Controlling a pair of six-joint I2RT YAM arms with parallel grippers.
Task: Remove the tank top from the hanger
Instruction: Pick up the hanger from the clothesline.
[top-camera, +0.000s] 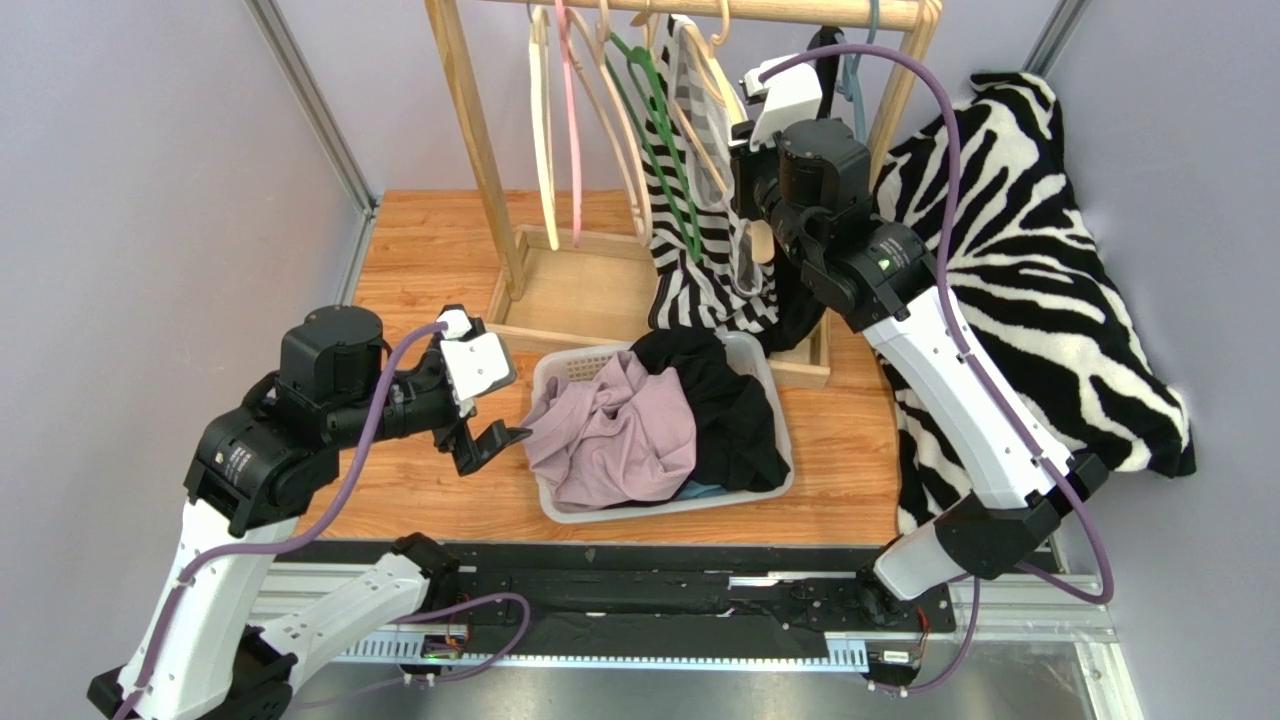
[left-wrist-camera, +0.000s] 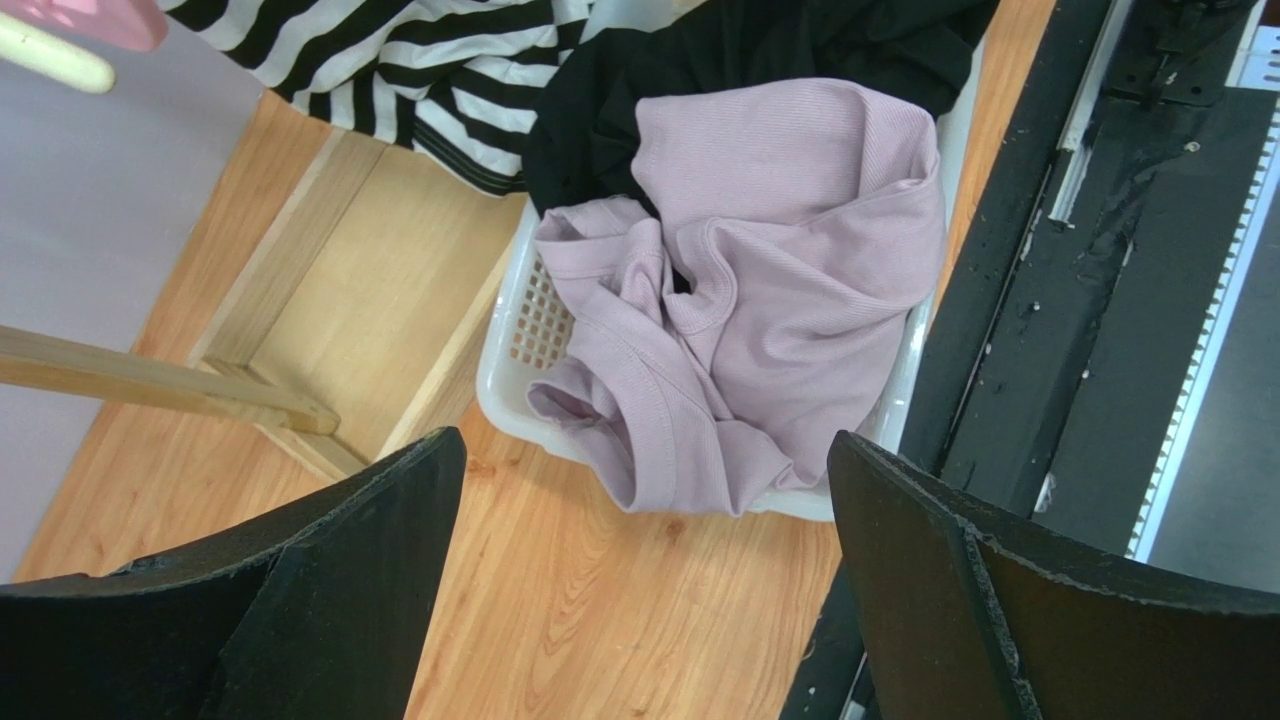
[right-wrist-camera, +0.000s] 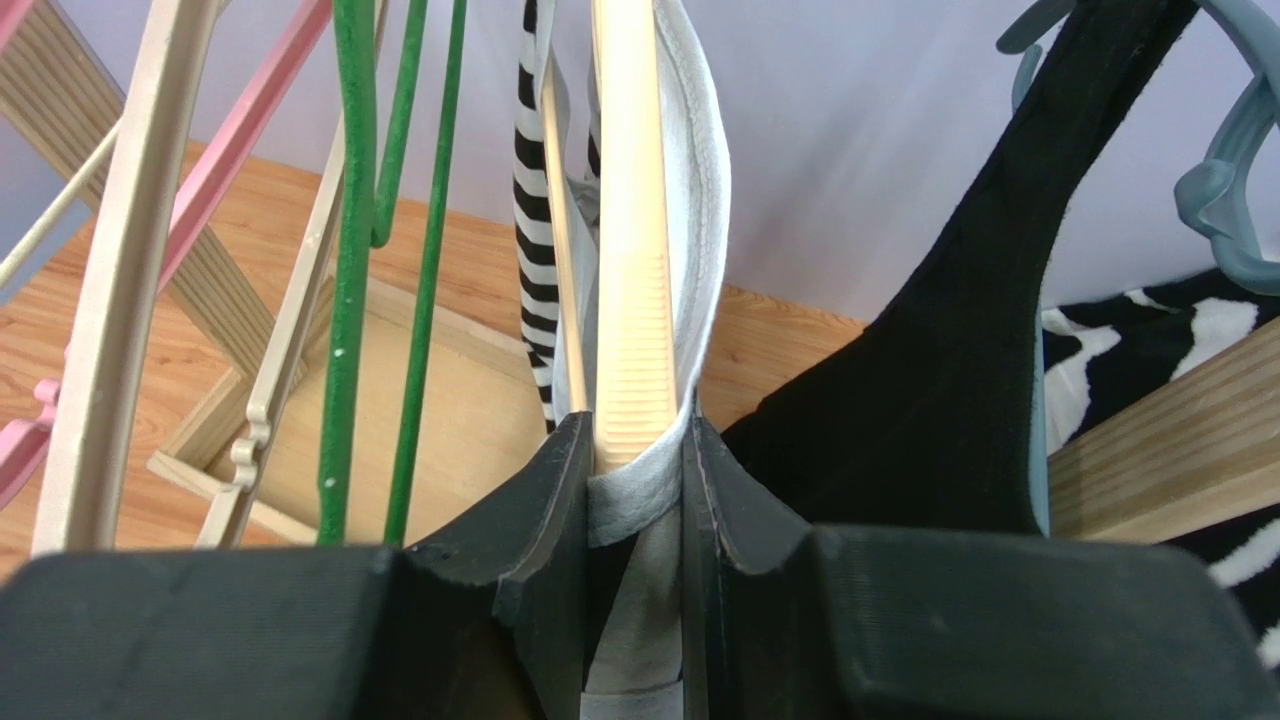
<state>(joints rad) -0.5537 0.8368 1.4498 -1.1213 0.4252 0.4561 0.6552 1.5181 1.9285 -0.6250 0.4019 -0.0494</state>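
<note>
tank top: black-and-white striped (top-camera: 703, 263), hanging on the rack (top-camera: 721, 12) at the back of the counter (top-camera: 436, 255)
strap: pale strap (right-wrist-camera: 706, 225) looped over the arm of a light wooden hanger (right-wrist-camera: 631, 300)
right hand: (right-wrist-camera: 639, 450) clamped on that strap just below the hanger arm, one finger on each side of the fabric
axis: the hanger arm runs straight away from the right hand and up toward the rail; the strap crosses over it
next move (my read): the strap has to slide along that arm and off its end, not pull straight down
left hand: (top-camera: 489, 443) jaws wide apart, holding nothing, raised beside the basket (top-camera: 774, 405) of clothes
nearer arm: right, already on it; left is well apart from the rack
neighbours: black garment (right-wrist-camera: 932, 345) just beside on a grey hanger, snag risk
writing/brands: none readable
</note>
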